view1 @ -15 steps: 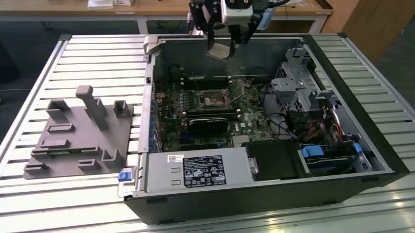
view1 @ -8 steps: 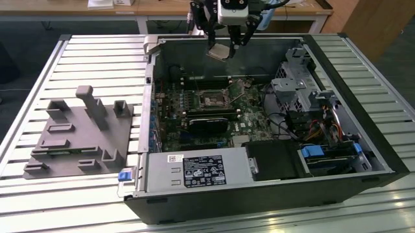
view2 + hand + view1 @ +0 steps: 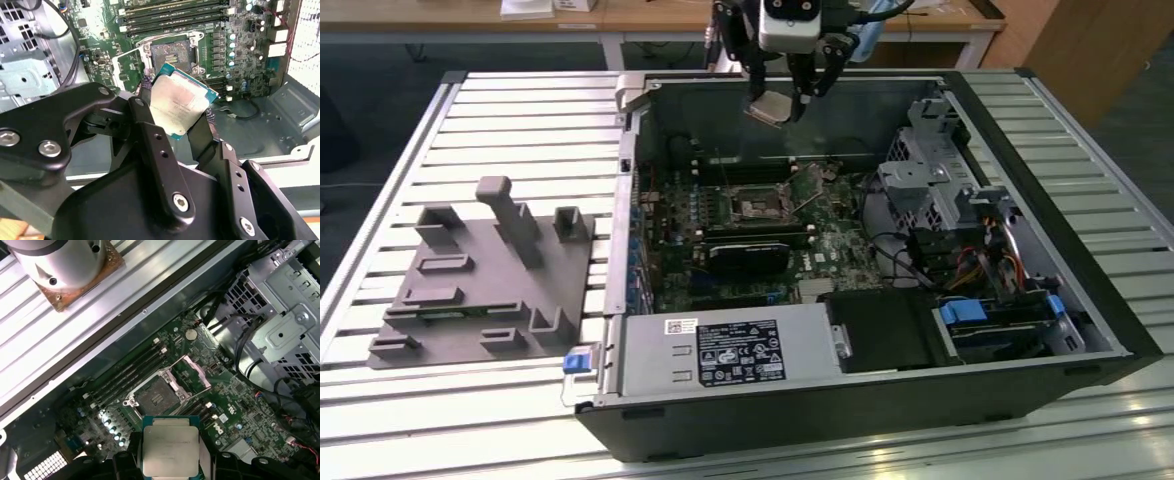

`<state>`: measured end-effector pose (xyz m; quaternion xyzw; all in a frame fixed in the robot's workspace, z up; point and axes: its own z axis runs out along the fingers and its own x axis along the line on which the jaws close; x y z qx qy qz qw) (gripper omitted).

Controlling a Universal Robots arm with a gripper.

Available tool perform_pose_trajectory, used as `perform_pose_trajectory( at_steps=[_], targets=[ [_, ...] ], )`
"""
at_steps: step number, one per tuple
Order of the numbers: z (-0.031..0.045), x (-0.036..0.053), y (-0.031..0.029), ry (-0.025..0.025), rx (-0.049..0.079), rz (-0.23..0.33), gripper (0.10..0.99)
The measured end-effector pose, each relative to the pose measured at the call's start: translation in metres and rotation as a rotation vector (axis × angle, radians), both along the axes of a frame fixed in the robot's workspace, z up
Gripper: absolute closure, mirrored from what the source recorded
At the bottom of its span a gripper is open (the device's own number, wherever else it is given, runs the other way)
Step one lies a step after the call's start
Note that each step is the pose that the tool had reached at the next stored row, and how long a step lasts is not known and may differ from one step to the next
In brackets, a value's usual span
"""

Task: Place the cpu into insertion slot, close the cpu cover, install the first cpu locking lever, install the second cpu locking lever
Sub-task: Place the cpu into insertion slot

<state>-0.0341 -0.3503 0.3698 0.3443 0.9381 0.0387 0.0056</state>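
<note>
My gripper is shut on the cpu, a flat square chip with a dull silver top, held by two opposite edges. It hangs above the back of the open computer case, high over the motherboard. In both wrist views the black fingers clamp the cpu from either side. The insertion slot lies bare and dark on the green board below. The cpu cover stands swung open beside it.
Long memory slots run beside the socket. A black card, a power supply and a metal drive cage crowd the case. A grey fixture block sits on the slatted table at the exterior view's left.
</note>
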Motion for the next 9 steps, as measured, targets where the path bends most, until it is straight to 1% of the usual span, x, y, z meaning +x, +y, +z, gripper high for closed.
perform_pose_trajectory(
  at_steps=[9],
  targets=[
    [-0.0013,0.0,0.0,0.0,0.0,-0.097,0.545]
  ],
)
